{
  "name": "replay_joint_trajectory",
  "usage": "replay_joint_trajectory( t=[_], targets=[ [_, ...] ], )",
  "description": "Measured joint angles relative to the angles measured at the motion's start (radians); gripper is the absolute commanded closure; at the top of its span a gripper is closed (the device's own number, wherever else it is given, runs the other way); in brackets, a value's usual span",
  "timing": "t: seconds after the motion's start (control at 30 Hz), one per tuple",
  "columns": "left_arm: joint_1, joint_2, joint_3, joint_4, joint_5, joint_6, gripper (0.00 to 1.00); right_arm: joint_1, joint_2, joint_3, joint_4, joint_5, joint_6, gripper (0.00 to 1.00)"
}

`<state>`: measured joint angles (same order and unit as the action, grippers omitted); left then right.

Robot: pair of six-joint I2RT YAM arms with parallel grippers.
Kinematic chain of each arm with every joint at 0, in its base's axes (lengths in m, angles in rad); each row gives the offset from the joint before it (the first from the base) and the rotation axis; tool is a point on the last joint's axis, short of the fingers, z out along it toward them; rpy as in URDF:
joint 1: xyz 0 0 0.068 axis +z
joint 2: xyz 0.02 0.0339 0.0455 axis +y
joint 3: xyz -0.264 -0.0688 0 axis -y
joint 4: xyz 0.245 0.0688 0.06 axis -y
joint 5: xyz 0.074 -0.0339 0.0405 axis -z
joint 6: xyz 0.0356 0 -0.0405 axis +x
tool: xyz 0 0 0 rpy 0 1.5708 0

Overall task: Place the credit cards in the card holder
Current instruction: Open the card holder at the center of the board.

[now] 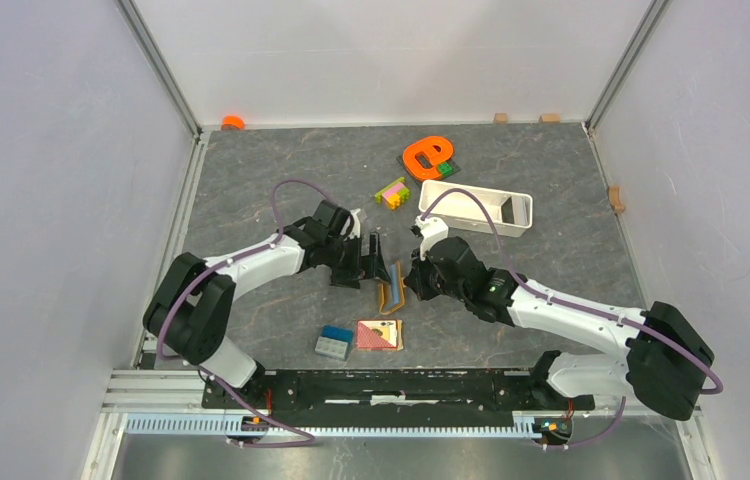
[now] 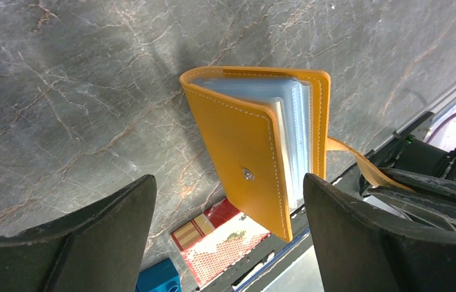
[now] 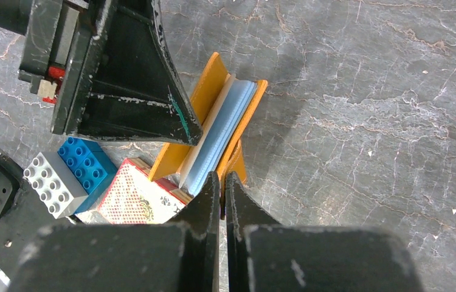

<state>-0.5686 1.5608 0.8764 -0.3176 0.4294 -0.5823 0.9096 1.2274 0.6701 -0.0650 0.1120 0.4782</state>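
The tan-orange card holder [image 1: 389,290] stands on edge mid-table, partly open, with its snap facing the left wrist camera [image 2: 247,173]. Bluish clear plastic sleeves show between its covers; the rest of them is hidden. My left gripper [image 2: 228,179] is open, a finger on either side of the holder's near cover, touching nothing. My right gripper [image 3: 222,176] is shut on the holder's thin orange strap [image 2: 359,164] just beside the holder. From above, both grippers [image 1: 376,262] [image 1: 409,283] meet over the holder.
A red-and-tan square tile [image 1: 379,334] and a blue-and-grey block [image 1: 334,342] lie just in front of the holder. A white tray [image 1: 476,208] sits behind the right arm. An orange shape [image 1: 426,155] and coloured blocks [image 1: 391,192] lie farther back.
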Motion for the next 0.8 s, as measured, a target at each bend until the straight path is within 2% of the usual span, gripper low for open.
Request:
replay_joint_trajectory(
  t=[0.43, 0.8],
  targets=[
    [-0.024, 0.017, 0.024, -0.037, -0.036, 0.011, 0.03, 0.0, -0.009, 0.0, 0.0, -0.008, 0.0, 1.0],
    [-0.034, 0.066, 0.067, -0.121, -0.135, 0.052, 0.17, 0.0, -0.019, 0.0, -0.029, 0.034, 0.0, 1.0]
  ],
)
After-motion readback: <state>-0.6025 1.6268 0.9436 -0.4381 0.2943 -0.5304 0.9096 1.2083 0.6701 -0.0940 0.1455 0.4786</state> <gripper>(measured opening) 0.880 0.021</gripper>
